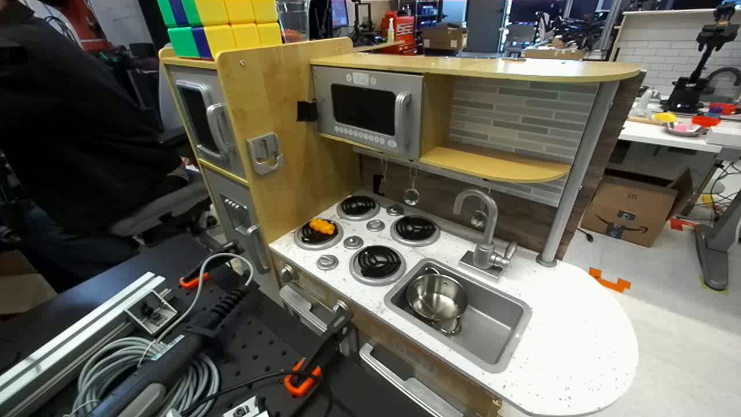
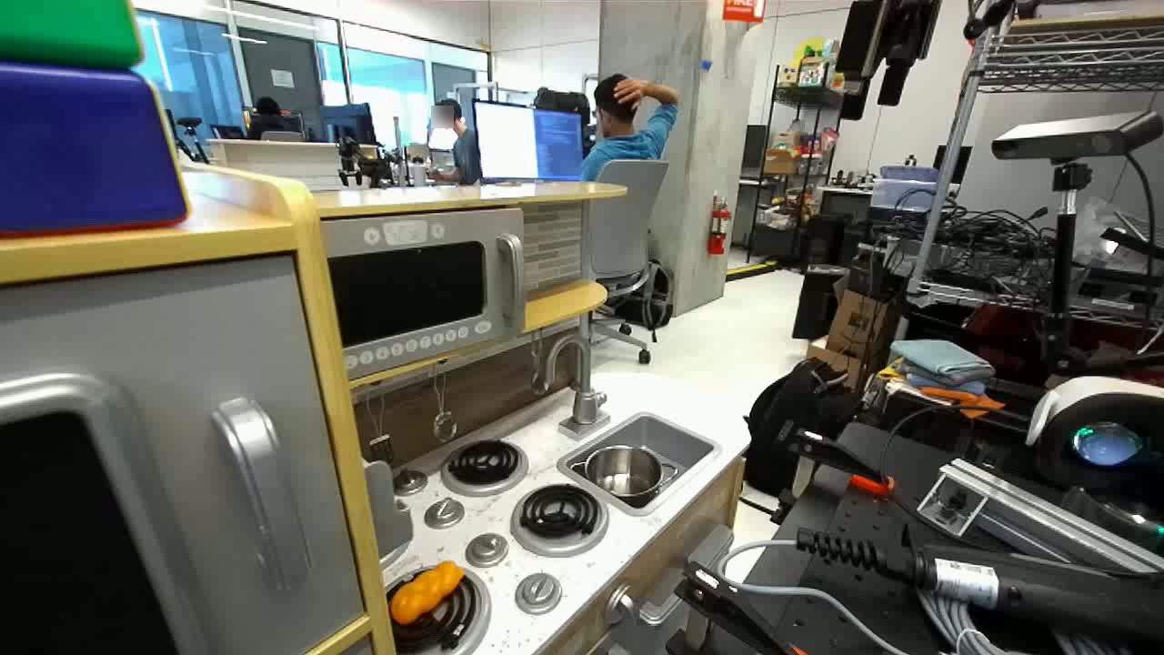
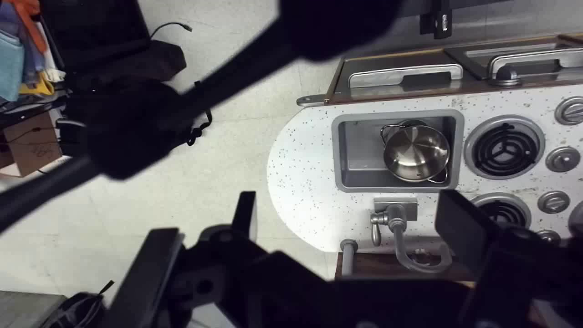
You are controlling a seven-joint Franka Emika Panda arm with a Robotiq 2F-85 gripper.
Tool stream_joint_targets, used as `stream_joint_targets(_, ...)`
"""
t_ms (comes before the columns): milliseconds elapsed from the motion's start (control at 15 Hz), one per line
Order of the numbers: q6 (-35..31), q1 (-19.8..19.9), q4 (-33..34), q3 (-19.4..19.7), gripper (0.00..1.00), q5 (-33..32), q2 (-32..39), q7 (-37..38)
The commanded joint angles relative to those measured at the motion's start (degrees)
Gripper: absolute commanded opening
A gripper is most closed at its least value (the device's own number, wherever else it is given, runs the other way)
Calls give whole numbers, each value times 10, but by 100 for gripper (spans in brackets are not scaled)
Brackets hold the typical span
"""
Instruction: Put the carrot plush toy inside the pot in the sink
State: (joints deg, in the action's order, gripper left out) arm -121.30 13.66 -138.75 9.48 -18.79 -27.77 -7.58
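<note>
One carrot plush toy point(image 2: 426, 593), four burners point(image 1: 377, 263), one pot point(image 1: 437, 296), one sink point(image 1: 492, 333).

In exterior view: camera high before counter point(image 1: 579, 333), angled down, facing microwave point(image 1: 370, 113). In exterior view: camera close by cabinet point(image 2: 173, 364), looking along counter toward sink point(image 2: 687, 444). My wrist view: steeply down, sink right of centre. All three share sink, pot point(image 3: 415, 157).
</note>
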Motion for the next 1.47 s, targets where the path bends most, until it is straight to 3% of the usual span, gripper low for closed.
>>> stream_joint_targets(0, 2, -4, 2, 3, 100, -2, 0, 1)
stream_joint_targets(67, -6, -26, -3, 22, 100, 7, -5, -82)
stream_joint_targets(600, -158, -97, -49, 56, 100, 47, 5, -255)
stream_joint_targets(1000, -242, -184, -83, 106, 100, 169, 16, -437)
stream_joint_targets(1267, -223, -257, -80, 147, 100, 299, 35, -585)
stream_joint_targets(1400, -155, -278, -45, 150, 100, 367, 68, -622)
